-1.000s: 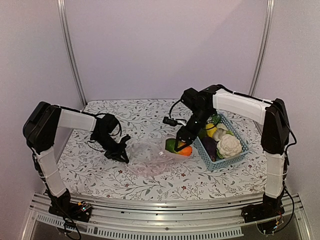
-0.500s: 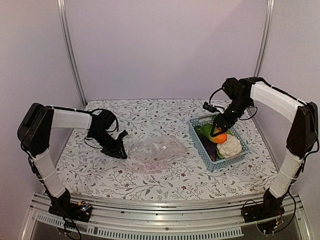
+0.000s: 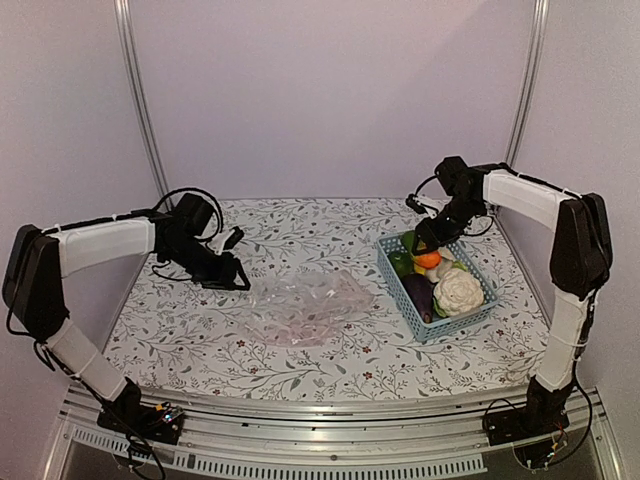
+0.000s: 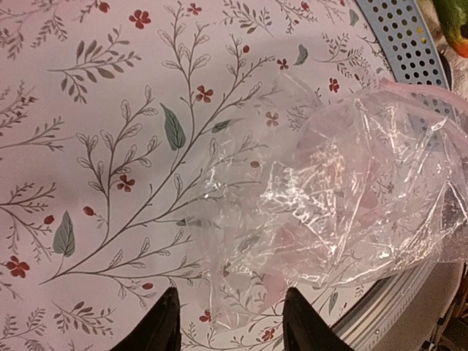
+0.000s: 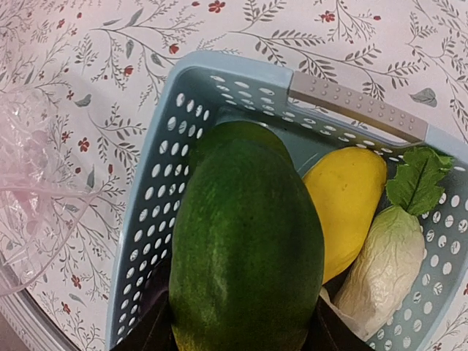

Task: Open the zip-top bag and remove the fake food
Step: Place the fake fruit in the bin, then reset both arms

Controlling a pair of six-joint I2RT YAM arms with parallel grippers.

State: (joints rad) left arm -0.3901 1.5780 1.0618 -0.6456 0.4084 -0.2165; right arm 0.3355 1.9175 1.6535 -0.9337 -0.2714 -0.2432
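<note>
The clear, crinkly zip-top bag [image 3: 305,305] lies flat and limp on the flowered cloth; I see no food inside it. My left gripper [image 3: 238,278] hangs open just left of it, holding nothing. In the left wrist view a corner of the bag [image 4: 344,183] reaches toward the gap between the fingers [image 4: 164,325]. My right gripper [image 3: 428,250] is over the blue basket [image 3: 398,288], opening around a green fruit with an orange end [image 5: 245,241]. Other fake food lies in the basket: a yellow piece [image 5: 344,197], a leafy cabbage [image 5: 387,256], a cauliflower [image 3: 458,290] and an eggplant [image 3: 418,293].
The basket [image 5: 241,69] stands at the right of the table, its near left corner close to the bag's right edge. Metal frame posts rise at the back corners. A metal rail runs along the table's front edge.
The left gripper opened, let go of the bag and drew back to the left. The right arm carried the green-orange fruit from the bag's mouth to above the basket.
</note>
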